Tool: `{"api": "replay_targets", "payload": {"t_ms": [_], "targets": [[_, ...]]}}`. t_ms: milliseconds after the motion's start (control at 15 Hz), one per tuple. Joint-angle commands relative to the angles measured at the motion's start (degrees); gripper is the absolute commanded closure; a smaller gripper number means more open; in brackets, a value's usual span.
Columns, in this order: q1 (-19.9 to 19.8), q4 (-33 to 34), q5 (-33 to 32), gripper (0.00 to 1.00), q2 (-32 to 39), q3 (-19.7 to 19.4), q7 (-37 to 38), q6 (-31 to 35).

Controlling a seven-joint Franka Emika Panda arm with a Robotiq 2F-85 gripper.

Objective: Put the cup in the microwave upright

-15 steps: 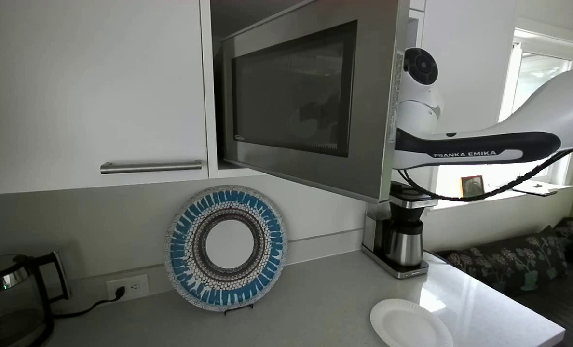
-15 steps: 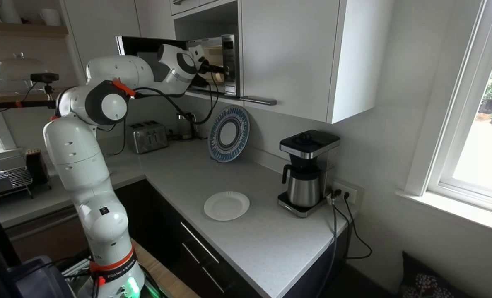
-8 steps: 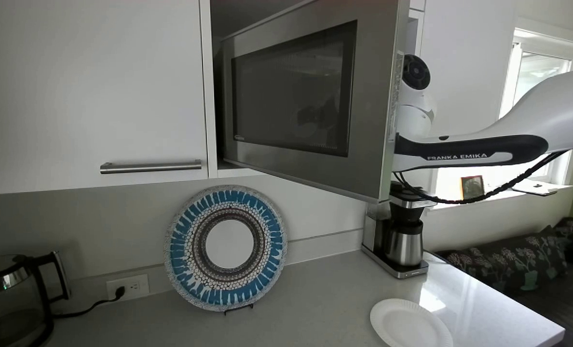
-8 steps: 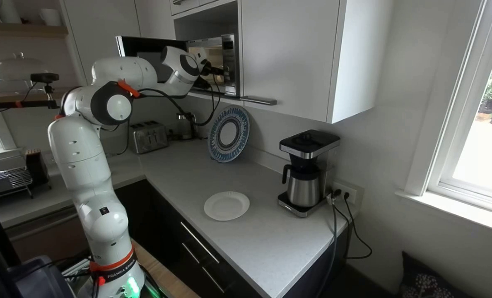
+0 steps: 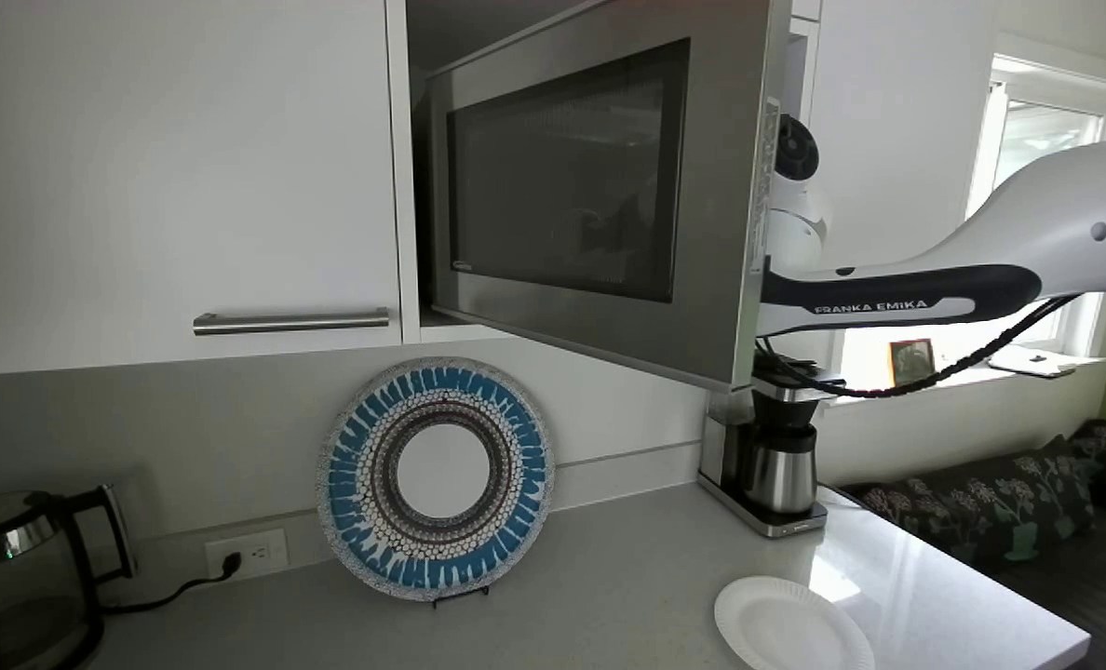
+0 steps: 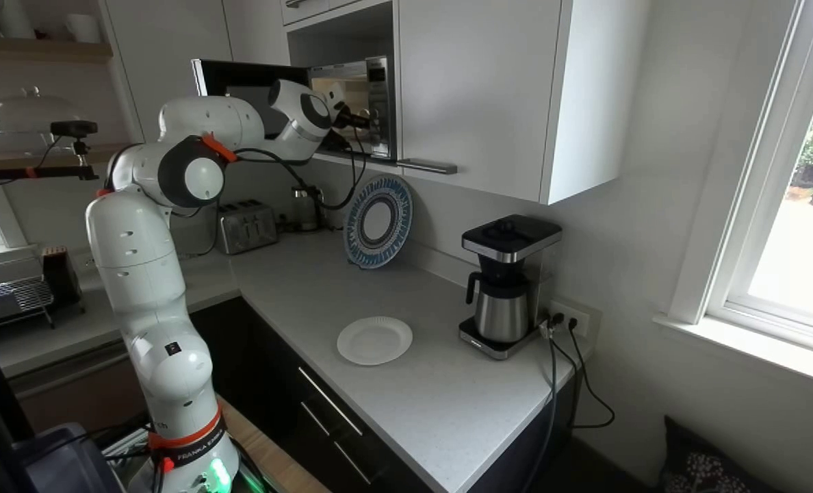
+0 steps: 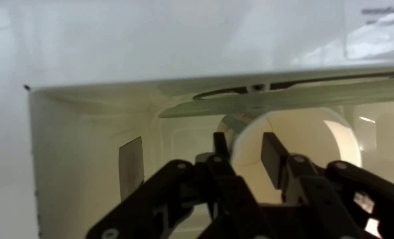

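Partly hidden cup [image 7: 308, 137], inside the microwave [image 5: 572, 186], blurred claw [image 7: 246, 146] spread astride its rim

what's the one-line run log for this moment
microwave door: open | cup: inside, mouth facing out, not upright | fingers: apart, near its rim | grasp: none seen

A white plate [image 6: 375, 340] lies flat on the pale counter [image 6: 441, 404] near a coffee maker [image 6: 511, 239] with a steel carafe [image 6: 502, 318]; a blue-patterned disc [image 5: 443, 471] stands on edge, and a toaster [image 6: 248, 227] sits near a glass kettle [image 5: 22, 577]
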Motion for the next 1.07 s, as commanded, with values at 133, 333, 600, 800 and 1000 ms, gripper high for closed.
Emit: {"api": "replay_targets", "payload": {"t_ms": [133,333,600,800,1000], "targets": [[0.39,0.34,3.56,1.00,-0.44,0.30,-2.09,-0.17],[0.96,0.66,8.57,0.99,-1.43,0.81,-3.52,-0.44],[2.57,2.35,16.44,0.99,-2.32,1.99,-5.95,-1.20],[3.20,4.03,18.82,0.99,-2.83,2.45,-2.40,-0.44],[2.89,6.00,18.06,0.99,-3.07,2.82,4.15,-0.61]]}}
